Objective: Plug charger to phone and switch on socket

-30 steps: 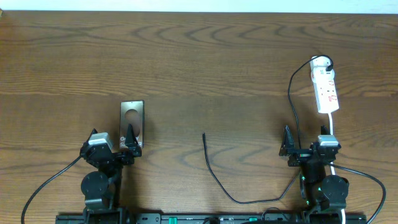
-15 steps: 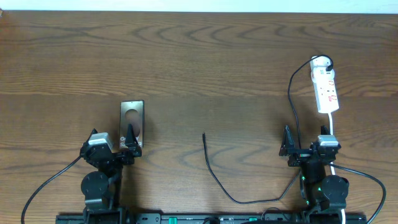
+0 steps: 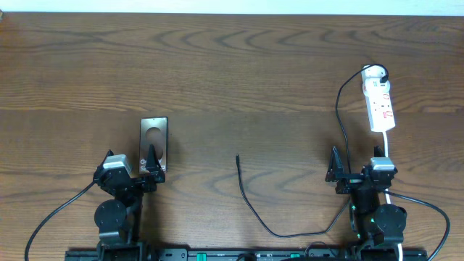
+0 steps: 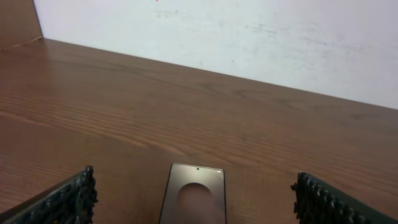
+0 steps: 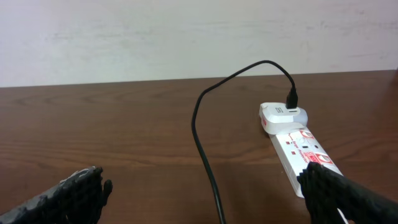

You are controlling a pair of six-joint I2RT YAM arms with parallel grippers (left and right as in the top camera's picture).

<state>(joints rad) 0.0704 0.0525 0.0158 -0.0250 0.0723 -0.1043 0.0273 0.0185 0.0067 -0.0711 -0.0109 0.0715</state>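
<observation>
The phone (image 3: 153, 143) lies flat on the wooden table at the left, brownish-gold face with a dark round shape; it also shows in the left wrist view (image 4: 194, 196). My left gripper (image 3: 151, 161) hovers over its near end, open, fingers (image 4: 68, 198) apart either side. The charger cable (image 3: 250, 203) runs from its loose plug tip at table centre, loops near the front edge, then rises to the socket (image 3: 379, 101), a white power strip at the right. In the right wrist view the cable (image 5: 202, 143) and socket (image 5: 295, 146) lie ahead. My right gripper (image 3: 335, 168) is open and empty.
A white cord (image 3: 387, 148) runs from the socket toward the right arm base. Thicker black arm cables (image 3: 54, 214) trail at the front left and front right. A pale wall (image 5: 186, 31) stands behind the table's far edge.
</observation>
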